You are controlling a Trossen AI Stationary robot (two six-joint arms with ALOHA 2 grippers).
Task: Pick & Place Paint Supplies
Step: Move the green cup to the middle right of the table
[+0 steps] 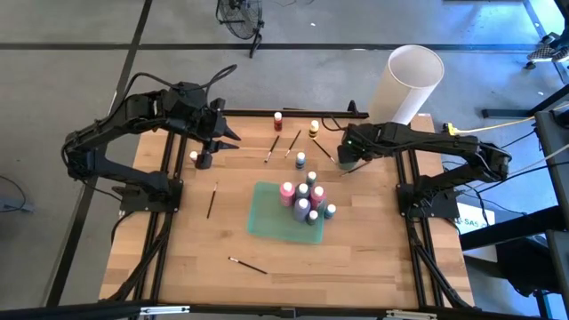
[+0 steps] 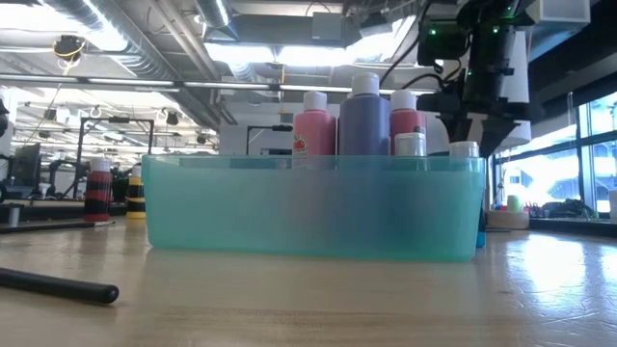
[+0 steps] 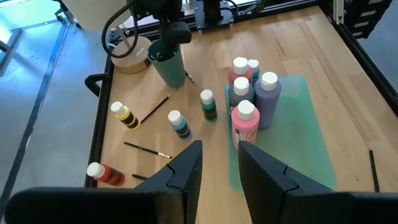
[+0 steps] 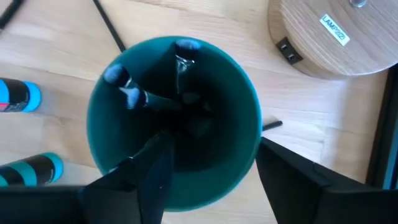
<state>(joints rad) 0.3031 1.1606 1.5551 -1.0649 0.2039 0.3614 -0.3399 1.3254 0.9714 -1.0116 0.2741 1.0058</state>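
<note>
The right claw [image 4: 208, 168] hangs right over a teal cup [image 4: 99, 155], its fingers [image 4: 146, 177] spread so that one reaches inside the rim and the other stands outside it; whether they pinch the wall cannot be told. Inside the cup lean at least three brushes [image 4: 149, 99]. Just beside the cup lie two blue-banded bottles [image 4: 18, 96] and a round wooden base [image 4: 336, 37].

The left claw [image 3: 217, 162] hovers above the counter [image 1: 373, 258], fingers parted and grasping nothing. Straight ahead of it sits a green tray [image 3: 311, 137] holding pink [image 3: 244, 121], purple [image 3: 267, 99] and other bottles. Beyond the tray, loose on the counter, stand a green bottle [image 3: 208, 106] and a blue one [image 3: 179, 124]; farther off lie a yellow bottle [image 3: 124, 116] and a red one [image 3: 104, 174], with loose brushes [image 3: 146, 150] among them.
</note>
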